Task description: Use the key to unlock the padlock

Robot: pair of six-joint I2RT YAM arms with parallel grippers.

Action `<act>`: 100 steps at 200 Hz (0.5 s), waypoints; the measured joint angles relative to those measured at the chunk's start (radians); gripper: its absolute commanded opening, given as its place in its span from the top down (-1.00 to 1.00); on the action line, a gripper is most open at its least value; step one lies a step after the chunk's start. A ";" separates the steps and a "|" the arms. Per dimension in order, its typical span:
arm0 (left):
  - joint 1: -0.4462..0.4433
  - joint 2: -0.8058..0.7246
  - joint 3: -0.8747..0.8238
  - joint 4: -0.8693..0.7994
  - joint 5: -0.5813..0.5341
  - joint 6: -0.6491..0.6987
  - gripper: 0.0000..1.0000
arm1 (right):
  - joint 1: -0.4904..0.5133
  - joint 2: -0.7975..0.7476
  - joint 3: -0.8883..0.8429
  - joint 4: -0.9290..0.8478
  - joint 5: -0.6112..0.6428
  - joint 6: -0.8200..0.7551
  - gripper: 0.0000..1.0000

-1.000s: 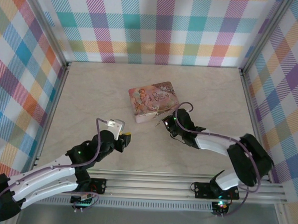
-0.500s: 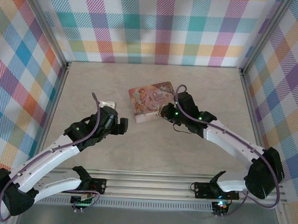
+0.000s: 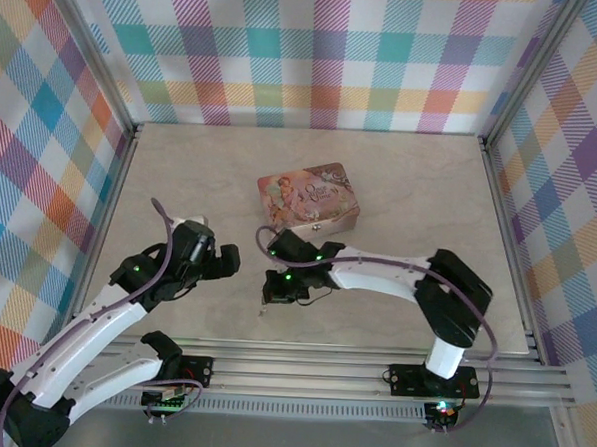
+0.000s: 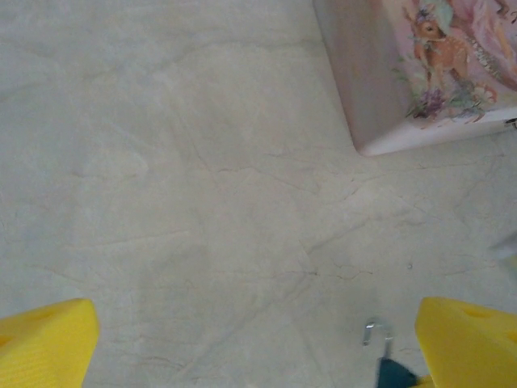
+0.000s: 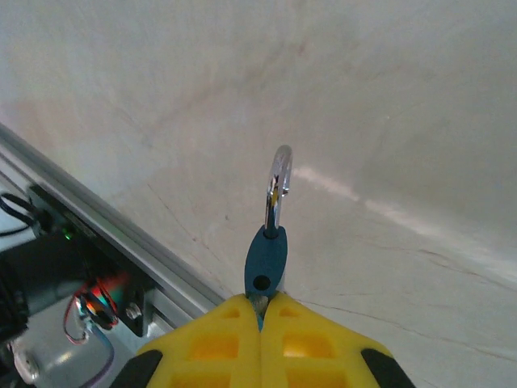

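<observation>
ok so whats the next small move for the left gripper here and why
Probably keep the open left gripper clear while the right one lets go of the tiny teal-blue padlock. It juts free beyond the shut right gripper, which seems to pinch it at its base; staying clear should leave room for the release.
</observation>
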 measured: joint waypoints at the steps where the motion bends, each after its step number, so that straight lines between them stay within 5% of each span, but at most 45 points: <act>1: 0.000 -0.001 -0.001 0.000 0.000 -0.001 -1.00 | 0.001 0.003 0.001 0.001 -0.002 0.000 1.00; 24: 0.003 -0.024 -0.022 -0.005 0.006 -0.033 -1.00 | 0.016 0.079 0.032 0.029 -0.030 -0.001 0.86; 58: 0.003 -0.026 -0.042 -0.008 0.007 -0.050 -1.00 | 0.016 0.097 0.069 0.022 -0.029 -0.029 -0.04; 100: 0.003 -0.016 -0.068 0.004 0.012 -0.026 -1.00 | 0.016 0.033 0.085 -0.030 0.048 -0.077 -0.26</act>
